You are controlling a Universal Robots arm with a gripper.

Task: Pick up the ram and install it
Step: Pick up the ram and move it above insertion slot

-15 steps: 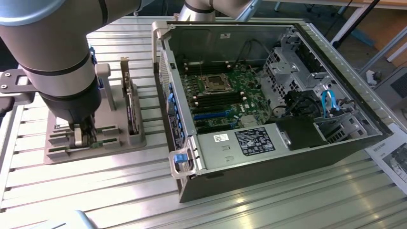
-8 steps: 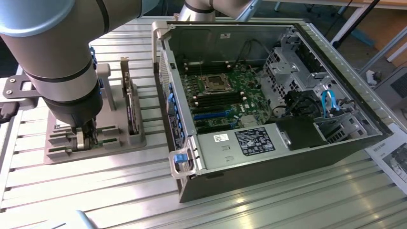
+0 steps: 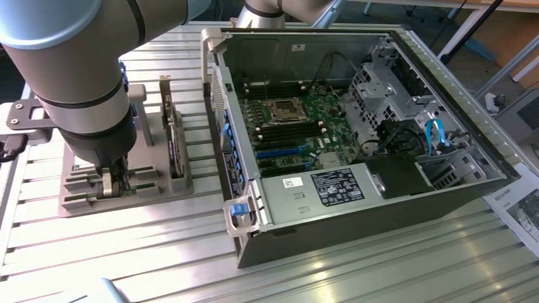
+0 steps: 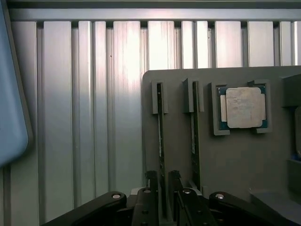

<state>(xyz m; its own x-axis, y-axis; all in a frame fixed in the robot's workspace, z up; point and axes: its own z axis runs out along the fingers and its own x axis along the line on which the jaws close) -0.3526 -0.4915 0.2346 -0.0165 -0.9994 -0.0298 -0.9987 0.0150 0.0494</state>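
A: Arm at the exterior view's left, gripper lowered into the grey holder. The open computer case sits centre and right, with its board inside. An upright card stands in the holder beside the gripper.

B: And the ram?

A: Slim, but I can make it out there. The wrist view gives it better: ram on edge in the slot nearest the holder's edge, a second stick beside it, then the processor.

B: Fingers?

A: Fingers spread, one on each side of the ram. I cannot tell if they touch it.
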